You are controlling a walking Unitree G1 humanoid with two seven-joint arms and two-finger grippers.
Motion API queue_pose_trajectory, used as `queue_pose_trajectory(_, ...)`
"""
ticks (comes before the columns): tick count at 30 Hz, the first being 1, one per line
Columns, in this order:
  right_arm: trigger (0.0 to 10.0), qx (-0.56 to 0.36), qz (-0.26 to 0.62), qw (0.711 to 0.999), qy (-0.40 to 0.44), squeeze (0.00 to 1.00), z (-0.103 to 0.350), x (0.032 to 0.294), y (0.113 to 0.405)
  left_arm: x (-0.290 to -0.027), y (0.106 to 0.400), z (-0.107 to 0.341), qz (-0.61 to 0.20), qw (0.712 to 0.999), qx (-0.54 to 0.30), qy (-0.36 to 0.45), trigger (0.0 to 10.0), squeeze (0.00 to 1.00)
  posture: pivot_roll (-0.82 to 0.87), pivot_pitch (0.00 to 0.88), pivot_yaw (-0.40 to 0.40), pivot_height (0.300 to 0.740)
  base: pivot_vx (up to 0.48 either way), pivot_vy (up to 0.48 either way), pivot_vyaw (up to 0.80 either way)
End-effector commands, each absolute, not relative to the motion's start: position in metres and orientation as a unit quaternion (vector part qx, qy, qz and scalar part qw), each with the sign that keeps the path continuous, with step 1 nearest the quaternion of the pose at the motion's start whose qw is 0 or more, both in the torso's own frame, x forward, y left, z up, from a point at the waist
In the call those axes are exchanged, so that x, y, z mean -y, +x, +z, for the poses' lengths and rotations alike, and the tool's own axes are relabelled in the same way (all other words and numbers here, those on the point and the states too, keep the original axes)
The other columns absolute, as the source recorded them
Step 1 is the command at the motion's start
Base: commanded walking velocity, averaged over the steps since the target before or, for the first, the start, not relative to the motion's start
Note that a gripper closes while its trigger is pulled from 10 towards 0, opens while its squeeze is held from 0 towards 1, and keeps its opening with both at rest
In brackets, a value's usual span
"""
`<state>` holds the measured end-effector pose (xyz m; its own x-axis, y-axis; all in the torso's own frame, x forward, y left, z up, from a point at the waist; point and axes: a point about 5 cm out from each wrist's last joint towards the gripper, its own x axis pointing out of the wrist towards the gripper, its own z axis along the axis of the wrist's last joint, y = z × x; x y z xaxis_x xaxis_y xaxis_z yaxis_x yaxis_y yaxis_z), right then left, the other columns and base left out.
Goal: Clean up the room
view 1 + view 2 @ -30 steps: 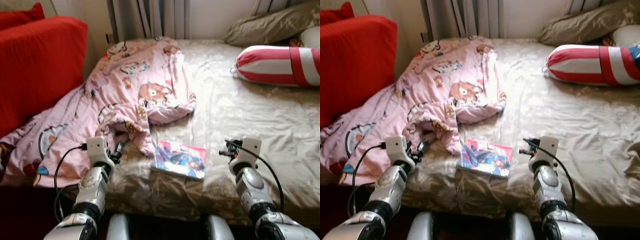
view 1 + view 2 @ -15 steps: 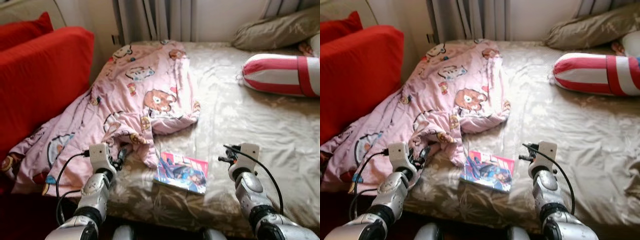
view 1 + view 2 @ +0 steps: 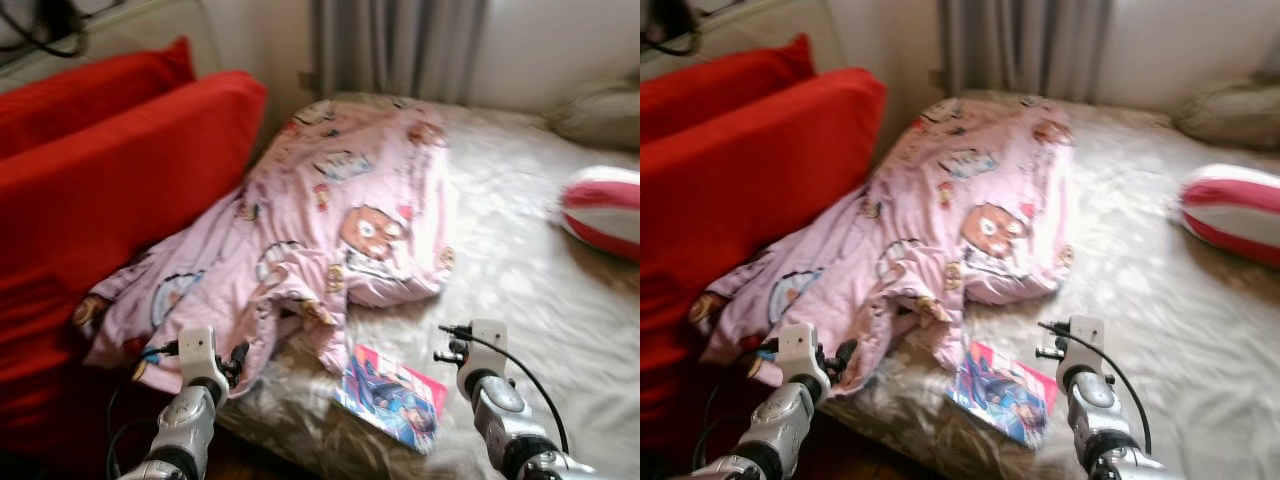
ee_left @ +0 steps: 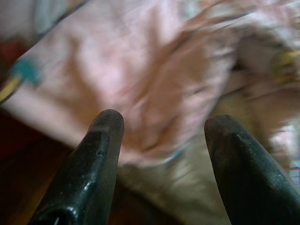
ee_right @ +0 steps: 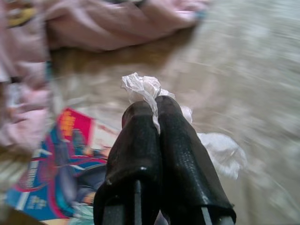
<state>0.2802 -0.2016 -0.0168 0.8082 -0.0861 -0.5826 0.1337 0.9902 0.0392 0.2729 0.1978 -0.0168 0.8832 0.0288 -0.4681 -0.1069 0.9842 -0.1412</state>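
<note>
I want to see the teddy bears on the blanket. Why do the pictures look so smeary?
Both eye views are softly blurred all over, likely because the camera is moving, so the pink blanket and book look smudged. The left wrist view is streaky: the blanket smears behind the open left gripper. The right wrist view streaks the bed, but the right gripper pinching white plastic is sharp.
</note>
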Motion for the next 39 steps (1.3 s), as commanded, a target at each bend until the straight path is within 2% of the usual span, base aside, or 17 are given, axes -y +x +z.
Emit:
queue_pose_trajectory(1, 10.0, -0.346, -0.059, 0.936, 0.038, 0.0, -0.033, 0.199, 0.263, -0.202, 0.257, -0.031, 0.041, 0.956, -0.28, -0.072, 10.0, 0.0, 0.03, 0.0, -0.012, 0.727, 0.0, 0.0, 0.0)
queue_pose_trajectory(8, 10.0, -0.398, -0.073, 0.913, 0.04, 0.0, -0.055, 0.203, 0.233, -0.21, 0.221, -0.056, 0.06, 0.934, -0.344, -0.071, 10.0, 0.0, 0.03, 0.0, -0.01, 0.727, 0.0, 0.0, 0.0)
queue_pose_trajectory(13, 10.0, -0.417, -0.087, 0.904, 0.041, 0.0, -0.062, 0.207, 0.219, -0.214, 0.211, -0.062, 0.065, 0.925, -0.367, -0.068, 10.0, 0.0, 0.04, 0.0, -0.011, 0.727, 0.0, 0.0, 0.0)
queue_pose_trajectory(19, 10.0, -0.42, -0.092, 0.902, 0.045, 0.0, -0.064, 0.206, 0.217, -0.216, 0.209, -0.063, 0.068, 0.922, -0.376, -0.065, 10.0, 0.0, 0.03, 0.0, 0.006, 0.727, 0.0, 0.0, 0.0)
queue_pose_trajectory(24, 10.0, -0.406, -0.074, 0.91, 0.041, 0.0, -0.057, 0.199, 0.229, -0.212, 0.221, -0.058, 0.065, 0.922, -0.376, -0.062, 10.0, 0.0, 0.02, 0.0, 0.019, 0.727, 0.0, 0.0, 0.0)
queue_pose_trajectory(39, 10.0, -0.416, -0.055, 0.907, 0.028, 0.0, -0.057, 0.195, 0.231, -0.21, 0.229, -0.054, 0.071, 0.923, -0.373, -0.061, 10.0, 0.0, 0.04, 0.0, 0.015, 0.727, 0.0, 0.0, 0.0)
